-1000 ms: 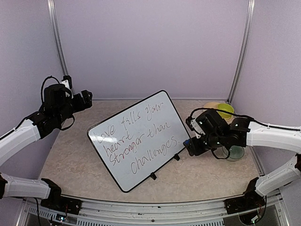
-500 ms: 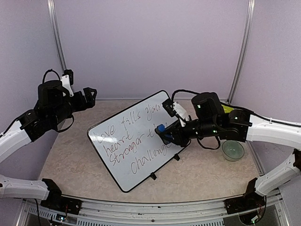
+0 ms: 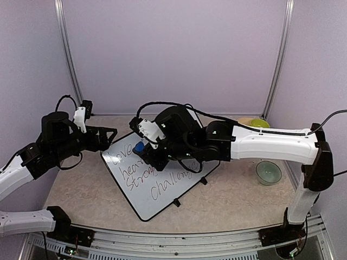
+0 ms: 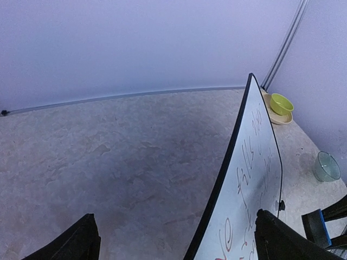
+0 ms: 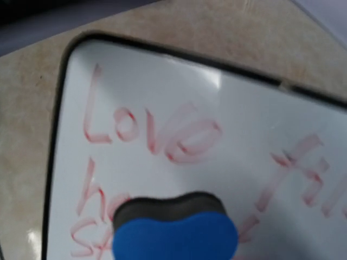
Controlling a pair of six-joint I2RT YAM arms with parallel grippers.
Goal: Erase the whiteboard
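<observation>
Whiteboard (image 3: 154, 201) propped at a slant in the middle of the worktop (image 3: 81, 189), with handwriting across its face. Right tool (image 3: 142, 149), its arm stretched in from the right edge, grips a blue eraser (image 3: 140, 146) at the board's upper left part, over the first written lines. Left tool (image 3: 108, 140), jaws spread wide, hangs just beside the board's left corner. Clear bowl (image 3: 269, 172) near the right edge; green bowl (image 3: 259, 125) on a tan plate (image 3: 243, 121) in the far right corner.

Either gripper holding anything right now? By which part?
Right gripper holds the small blue eraser block, apparently by its blue back; contact hidden. Left gripper open, holding nothing.
</observation>
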